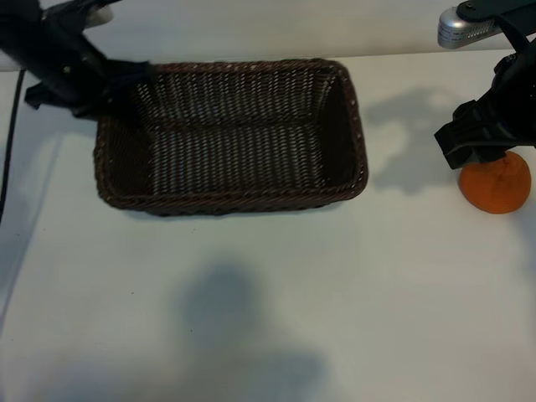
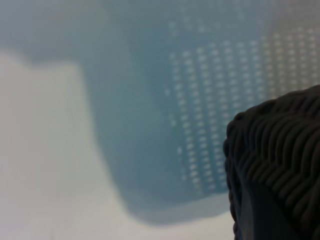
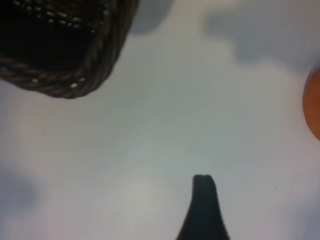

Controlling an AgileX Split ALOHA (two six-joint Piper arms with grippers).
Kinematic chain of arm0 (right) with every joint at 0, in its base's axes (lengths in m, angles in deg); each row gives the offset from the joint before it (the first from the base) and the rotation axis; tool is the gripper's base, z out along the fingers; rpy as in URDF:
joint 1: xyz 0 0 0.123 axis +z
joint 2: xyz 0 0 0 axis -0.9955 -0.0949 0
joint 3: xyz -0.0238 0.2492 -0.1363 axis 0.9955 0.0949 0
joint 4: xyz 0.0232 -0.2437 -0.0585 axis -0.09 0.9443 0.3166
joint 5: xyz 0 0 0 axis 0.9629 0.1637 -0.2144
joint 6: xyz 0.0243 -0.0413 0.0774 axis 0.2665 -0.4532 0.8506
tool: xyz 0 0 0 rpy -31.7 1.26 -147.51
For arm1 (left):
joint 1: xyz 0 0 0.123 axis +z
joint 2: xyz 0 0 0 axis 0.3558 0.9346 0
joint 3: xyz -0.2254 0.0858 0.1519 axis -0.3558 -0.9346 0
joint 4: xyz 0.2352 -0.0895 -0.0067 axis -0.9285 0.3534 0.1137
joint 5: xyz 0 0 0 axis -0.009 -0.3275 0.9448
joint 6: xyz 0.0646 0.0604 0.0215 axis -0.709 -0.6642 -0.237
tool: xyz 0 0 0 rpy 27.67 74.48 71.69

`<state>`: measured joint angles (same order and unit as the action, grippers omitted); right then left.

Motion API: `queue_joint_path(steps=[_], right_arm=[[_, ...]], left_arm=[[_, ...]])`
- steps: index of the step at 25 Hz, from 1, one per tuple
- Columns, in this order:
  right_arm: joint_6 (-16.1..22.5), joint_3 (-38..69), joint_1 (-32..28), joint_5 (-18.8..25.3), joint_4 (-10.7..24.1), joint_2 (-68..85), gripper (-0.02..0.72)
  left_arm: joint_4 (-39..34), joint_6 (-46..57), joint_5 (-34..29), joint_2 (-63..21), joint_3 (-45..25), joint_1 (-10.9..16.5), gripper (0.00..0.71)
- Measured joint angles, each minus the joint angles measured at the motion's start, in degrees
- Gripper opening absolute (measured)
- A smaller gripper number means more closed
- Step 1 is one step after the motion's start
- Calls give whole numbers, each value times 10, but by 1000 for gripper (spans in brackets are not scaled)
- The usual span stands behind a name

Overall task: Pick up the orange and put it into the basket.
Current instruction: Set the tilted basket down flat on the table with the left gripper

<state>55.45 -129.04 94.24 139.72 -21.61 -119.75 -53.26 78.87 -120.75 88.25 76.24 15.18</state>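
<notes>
The orange (image 1: 497, 184) lies on the white table at the far right, with a sliver of it at the edge of the right wrist view (image 3: 314, 104). My right gripper (image 1: 484, 147) hangs open just above and behind it. Only one of its fingers (image 3: 203, 200) shows, over bare table, and nothing is between the jaws. The dark brown wicker basket (image 1: 234, 198) is held up off the table at the back centre, holding nothing. At the basket's far left corner my left gripper (image 1: 107, 82) is shut on the braided rim (image 2: 280, 165), which fills the near corner of the left wrist view.
White tabletop (image 1: 268, 318) stretches from the basket to the front edge, crossed by soft shadows. A corner of the basket (image 3: 70, 75) shows in the right wrist view, well apart from the orange. A silver fitting (image 1: 466, 29) sits at the top right.
</notes>
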Motion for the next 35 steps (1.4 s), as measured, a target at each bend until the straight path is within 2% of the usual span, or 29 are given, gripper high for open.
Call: queue_joint_path(steps=[8,19,35], right_arm=[[0,0,0,0,0,0,526],[0,0,0,0,0,0,526],[-1,0,0,0,0,0,526]], left_arm=[[-2,-7,-6,47,48,-37,164],[1,-21,21,71,52,-62,164],[14,-24,54,100,53,-66,164]])
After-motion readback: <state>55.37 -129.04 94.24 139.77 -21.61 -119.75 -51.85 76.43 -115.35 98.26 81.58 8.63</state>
